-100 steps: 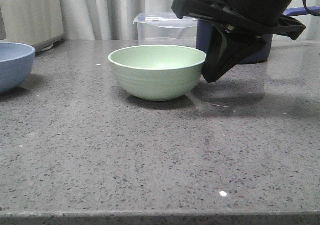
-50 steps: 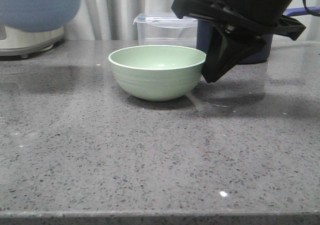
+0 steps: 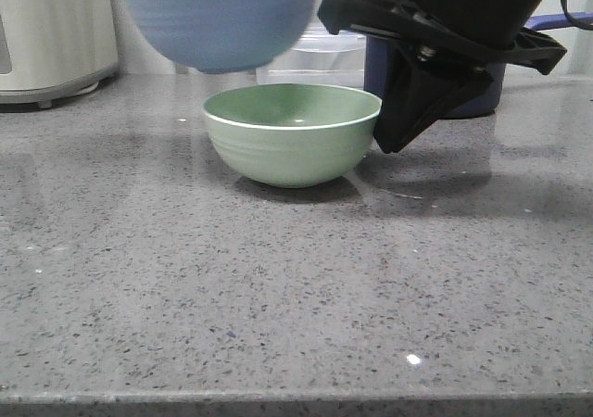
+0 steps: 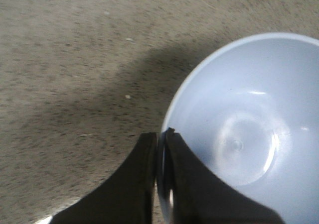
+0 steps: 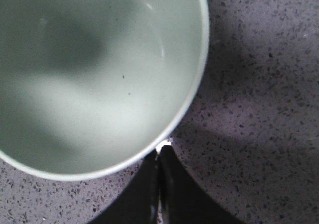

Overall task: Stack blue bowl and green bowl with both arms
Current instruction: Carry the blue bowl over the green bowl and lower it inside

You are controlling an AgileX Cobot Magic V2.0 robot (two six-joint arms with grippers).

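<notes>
The pale blue bowl (image 3: 222, 23) hangs in the air, above and a little left of the mint-green bowl (image 3: 292, 134), which stands on the grey counter. My left gripper (image 4: 160, 134) is shut on the blue bowl's rim (image 4: 244, 129), one finger inside and one outside. In the front view only a dark bit of that arm shows at the top edge. My right gripper (image 3: 387, 139) is shut and empty. Its tips (image 5: 160, 149) rest just outside the rim on the green bowl's (image 5: 94, 69) right side.
A clear plastic container (image 3: 315, 60) stands behind the green bowl. A dark navy pot (image 3: 482, 97) is behind the right arm. A white appliance (image 3: 51, 28) is at the back left. The counter's front edge (image 3: 296, 400) runs along the bottom.
The blue bowl has been lifted off the counter at the far left and carried right, to above the green bowl. The right arm and green bowl have not moved.
</notes>
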